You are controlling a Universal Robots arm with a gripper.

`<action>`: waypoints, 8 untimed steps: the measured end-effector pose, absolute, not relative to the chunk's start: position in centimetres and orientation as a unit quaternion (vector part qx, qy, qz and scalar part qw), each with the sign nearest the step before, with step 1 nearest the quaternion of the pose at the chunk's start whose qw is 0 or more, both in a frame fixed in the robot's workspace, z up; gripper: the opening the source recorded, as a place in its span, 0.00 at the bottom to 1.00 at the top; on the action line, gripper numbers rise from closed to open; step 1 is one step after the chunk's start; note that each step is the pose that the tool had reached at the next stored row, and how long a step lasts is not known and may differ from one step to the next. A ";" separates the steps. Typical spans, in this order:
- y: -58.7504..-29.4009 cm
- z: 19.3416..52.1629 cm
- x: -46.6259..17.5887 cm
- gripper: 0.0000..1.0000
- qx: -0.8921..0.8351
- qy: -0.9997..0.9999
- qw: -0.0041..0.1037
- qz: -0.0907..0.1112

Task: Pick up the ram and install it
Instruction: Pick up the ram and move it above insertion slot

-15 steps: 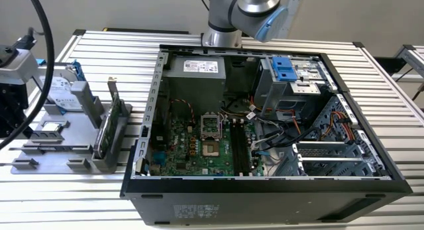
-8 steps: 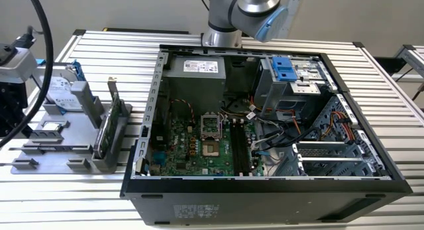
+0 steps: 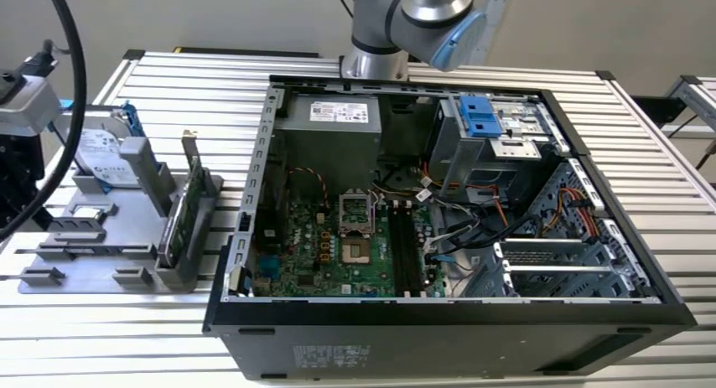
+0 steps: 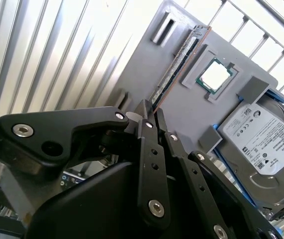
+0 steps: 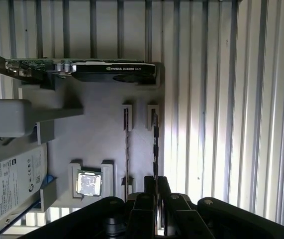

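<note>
Blocking a big part of both wrist views, the black tool covers the near end of the ram, so that end is hard to see; the rest of the ram shows as a long thin stick on its edge, held up above the grey holder plate. In the first wrist view the ram is seen edge-on and looks like a dark line, so its chips cannot be made out; it runs straight out from the tool. The tool's two tips are close together and clamped on the ram's near end, one tip on each side; the far end of the ram is free in the air above the holder.

Below the ram, on the plate, lies a small square chip; past it lies a silver hard drive, cut off by the picture's edge. A green card stands on its edge well apart from the tool; one end of it is cut off too.

In the exterior view the arm is cut off at the top; the open computer case sits on the slatted worktop, with the plate at the exterior view's left.
</note>
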State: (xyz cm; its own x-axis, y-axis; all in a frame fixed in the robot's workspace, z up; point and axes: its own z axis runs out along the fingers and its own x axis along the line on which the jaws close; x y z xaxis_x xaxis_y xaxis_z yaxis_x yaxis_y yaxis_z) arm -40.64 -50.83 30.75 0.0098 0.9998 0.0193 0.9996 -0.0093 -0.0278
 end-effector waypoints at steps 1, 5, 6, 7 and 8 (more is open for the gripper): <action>-50.8 30.8 -40.6 0.00 -0.710 -0.704 0.017 0.003; -50.8 31.1 -40.6 0.00 -0.710 -0.704 0.017 0.003; -50.8 31.2 -40.6 0.00 -0.710 -0.704 0.017 0.003; -50.8 31.3 -40.6 0.00 -0.710 -0.704 0.017 0.003; -50.8 31.3 -40.6 0.00 -0.710 -0.704 0.017 0.003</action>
